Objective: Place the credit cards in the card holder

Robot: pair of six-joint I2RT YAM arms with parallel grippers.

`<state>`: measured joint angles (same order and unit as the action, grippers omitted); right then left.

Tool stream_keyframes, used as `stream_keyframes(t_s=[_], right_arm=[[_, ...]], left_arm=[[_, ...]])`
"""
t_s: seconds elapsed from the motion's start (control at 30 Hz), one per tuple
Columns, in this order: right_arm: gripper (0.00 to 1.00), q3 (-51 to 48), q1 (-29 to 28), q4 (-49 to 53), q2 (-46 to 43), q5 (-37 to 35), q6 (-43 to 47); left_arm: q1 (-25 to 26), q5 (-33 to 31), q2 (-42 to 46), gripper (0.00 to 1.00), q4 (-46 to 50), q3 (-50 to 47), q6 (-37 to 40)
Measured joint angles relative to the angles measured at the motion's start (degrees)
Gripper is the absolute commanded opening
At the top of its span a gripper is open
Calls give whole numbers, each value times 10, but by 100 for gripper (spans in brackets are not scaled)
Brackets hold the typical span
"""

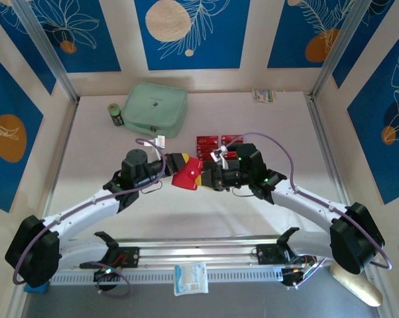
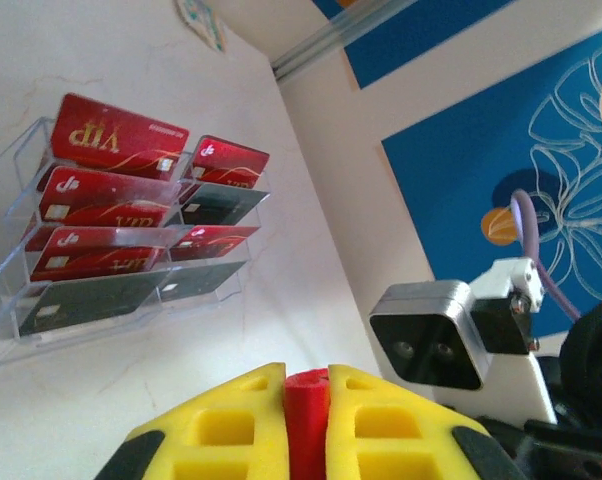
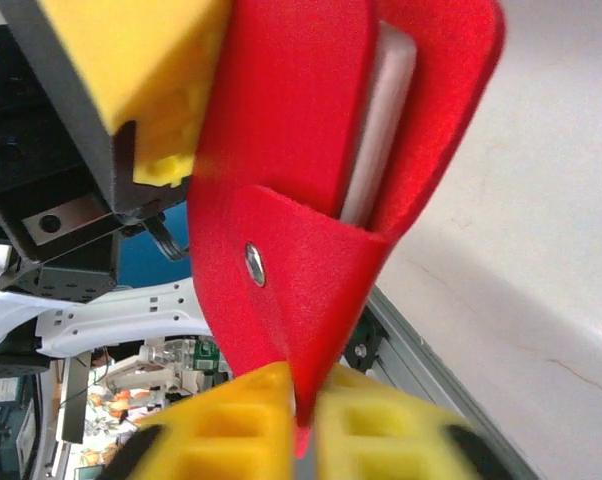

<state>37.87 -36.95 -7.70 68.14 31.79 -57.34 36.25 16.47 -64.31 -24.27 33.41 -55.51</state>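
Card holder (image 1: 187, 174), red, hangs above mid-table, clamped tight in the left gripper (image 2: 308, 385). The right gripper (image 3: 303, 400) pinches its snap flap, jaws nearly together. Credit cards (image 2: 111, 135) sit in a clear tray (image 2: 6, 325) towards the far edge of the table (image 1: 206, 215).

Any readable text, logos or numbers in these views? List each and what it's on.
"VIP", upside down in the left wrist view, on the top-left red credit card in the clear plastic tray.
Fine print at that card's right end: too small to read.
Lettering on the card below: blurred behind plastic.
Logo on the mint-green zip case: too small.
Print on the small packet by the far wall: too small.
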Motion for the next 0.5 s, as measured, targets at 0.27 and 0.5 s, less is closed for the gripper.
stream_keyframes(t_s=[0.27, 0.5], right_arm=[[59, 50, -21, 167, -37, -142, 59], [67, 123, -92, 261, -30, -296, 81]], left_arm=[[0, -29, 21, 0, 25, -5, -1], [0, -90, 45, 0, 50, -28, -17]])
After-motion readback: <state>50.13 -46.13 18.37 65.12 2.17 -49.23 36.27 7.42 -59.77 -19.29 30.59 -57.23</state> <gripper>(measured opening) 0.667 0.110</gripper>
